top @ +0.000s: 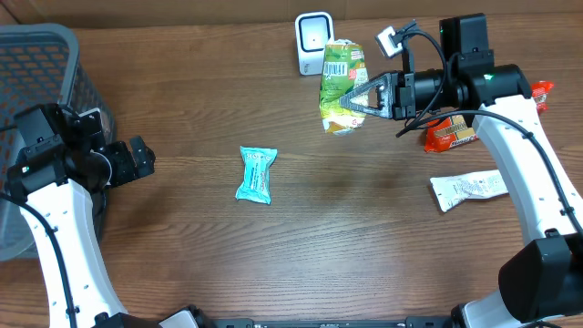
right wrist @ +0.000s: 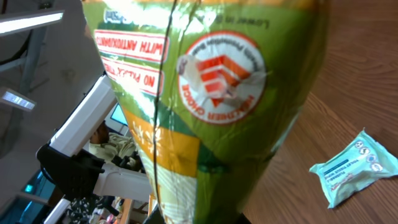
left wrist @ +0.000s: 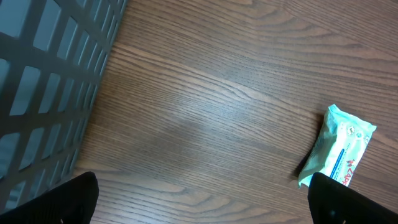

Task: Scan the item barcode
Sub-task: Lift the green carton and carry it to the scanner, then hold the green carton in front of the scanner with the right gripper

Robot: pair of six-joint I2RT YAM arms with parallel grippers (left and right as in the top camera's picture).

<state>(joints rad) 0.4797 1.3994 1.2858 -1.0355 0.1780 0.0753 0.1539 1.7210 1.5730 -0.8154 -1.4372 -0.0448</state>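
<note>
Green bag (top: 339,71) in R hand (top: 353,98)

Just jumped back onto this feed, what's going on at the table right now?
The right end effector is shut on the green plastic snack bag, holding it off the wooden table, next to the small white barcode scanner. The left end effector hangs open beside the dark mesh basket, holding nothing. A teal wrapped packet lies mid-table; a red packet and a white packet lie on the right side.
</note>
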